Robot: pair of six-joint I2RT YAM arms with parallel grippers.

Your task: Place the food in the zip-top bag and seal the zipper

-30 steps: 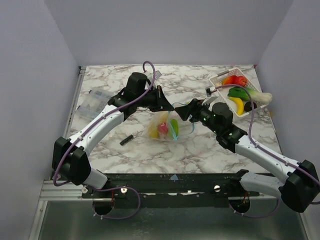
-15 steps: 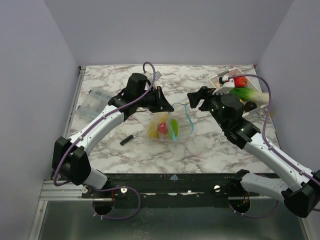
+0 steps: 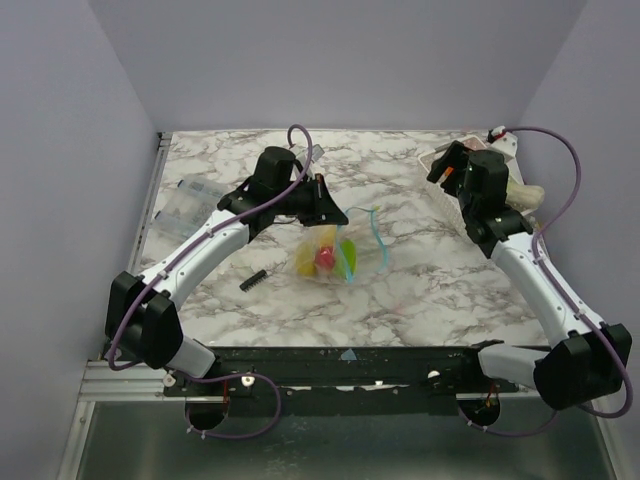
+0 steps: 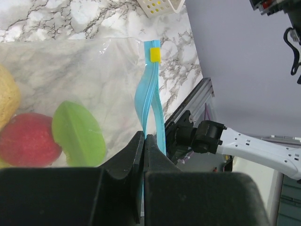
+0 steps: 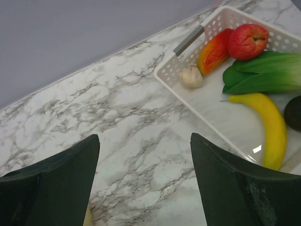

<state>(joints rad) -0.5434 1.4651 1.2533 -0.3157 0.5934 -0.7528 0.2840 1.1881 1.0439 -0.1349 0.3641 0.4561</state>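
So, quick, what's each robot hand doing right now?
Left gripper: closed, pinching the zipper of the zip-top bag.
Right gripper: open, holding nothing.

top: high, whole table (image 3: 420, 290) | left wrist: close, bag (image 4: 84, 66) | right wrist: basket (image 5: 175, 71)

Surface: table (image 3: 430, 290) white marble, grey-black veining.
Clear zip-top bag (image 4: 70, 66); zipper (image 4: 149, 108) teal-blue, with a yellow tab (image 4: 154, 54).
In bag: red piece (image 4: 28, 146), light green piece (image 4: 77, 139), yellow piece (image 4: 7, 101).
White basket (image 5: 171, 71), perforated walls.
In basket: red apple (image 5: 248, 41), orange-red piece (image 5: 214, 51), off-white garlic (image 5: 192, 76), green leaves (image 5: 263, 73), yellow banana (image 5: 268, 127), and a dark item (image 5: 294, 113) cut off at the frame edge, possibly dark green.
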